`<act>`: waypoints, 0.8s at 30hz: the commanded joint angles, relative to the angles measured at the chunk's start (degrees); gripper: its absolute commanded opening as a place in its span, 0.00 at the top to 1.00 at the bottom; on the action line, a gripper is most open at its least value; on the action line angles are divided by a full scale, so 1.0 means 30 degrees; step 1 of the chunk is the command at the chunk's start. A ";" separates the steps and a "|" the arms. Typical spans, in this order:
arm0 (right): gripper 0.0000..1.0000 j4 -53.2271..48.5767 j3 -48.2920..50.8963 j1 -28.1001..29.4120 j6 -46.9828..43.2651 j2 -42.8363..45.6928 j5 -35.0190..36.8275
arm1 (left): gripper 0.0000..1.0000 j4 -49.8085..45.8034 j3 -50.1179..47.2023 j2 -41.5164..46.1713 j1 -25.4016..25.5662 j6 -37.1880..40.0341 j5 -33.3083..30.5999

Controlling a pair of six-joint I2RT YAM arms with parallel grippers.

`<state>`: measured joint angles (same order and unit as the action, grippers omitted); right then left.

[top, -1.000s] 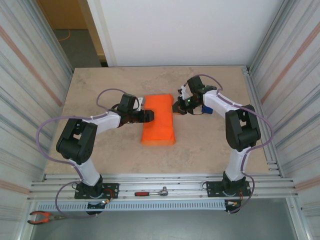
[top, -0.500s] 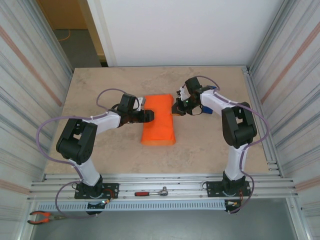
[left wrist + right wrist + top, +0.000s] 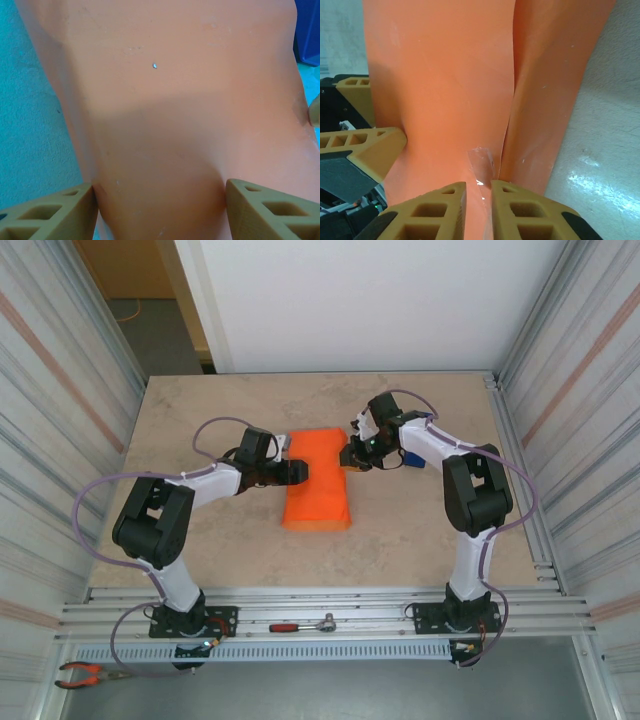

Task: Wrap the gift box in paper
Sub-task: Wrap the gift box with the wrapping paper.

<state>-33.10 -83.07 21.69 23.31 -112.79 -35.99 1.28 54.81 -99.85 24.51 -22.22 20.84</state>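
The right arm's elbow has swung inward since a second ago, and the right gripper (image 3: pixel 349 457) has crept slightly toward the far end of the parcel's right edge. The left arm and the parcel have not shifted.

The gift box (image 3: pixel 318 490) lies mid-table (image 3: pixel 200 410) between the two arms, long axis running away from them, under a skin of bright orange paper (image 3: pixel 445 75). The paper is matte and softly creased. One lapped edge forms a seam along the top, and a scrap of clear tape (image 3: pixel 481 167) sits on it.

The left gripper (image 3: pixel 160 186) has its jaws spread wide, fingertips against the parcel's left side. The right gripper's jaws stand nearly together at the taped seam; whether they nip the paper cannot be told. A blue object (image 3: pixel 307 30) lies to the right of the parcel.
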 commanded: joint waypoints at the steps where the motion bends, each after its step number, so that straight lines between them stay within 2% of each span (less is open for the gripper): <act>1: 0.78 -0.0687 -0.0309 -0.0077 -0.0241 0.0223 0.0892 | 0.34 -0.3418 -0.0720 -0.0970 0.0544 0.1017 -0.1417; 24: 0.67 0.0443 0.1244 -0.0717 0.0209 0.0742 0.0563 | 0.34 -0.3522 -0.0779 -0.1059 0.0558 0.0995 -0.1441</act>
<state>-31.97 -80.53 19.75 23.46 -112.20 -35.35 1.10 54.81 -99.85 24.51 -22.22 20.75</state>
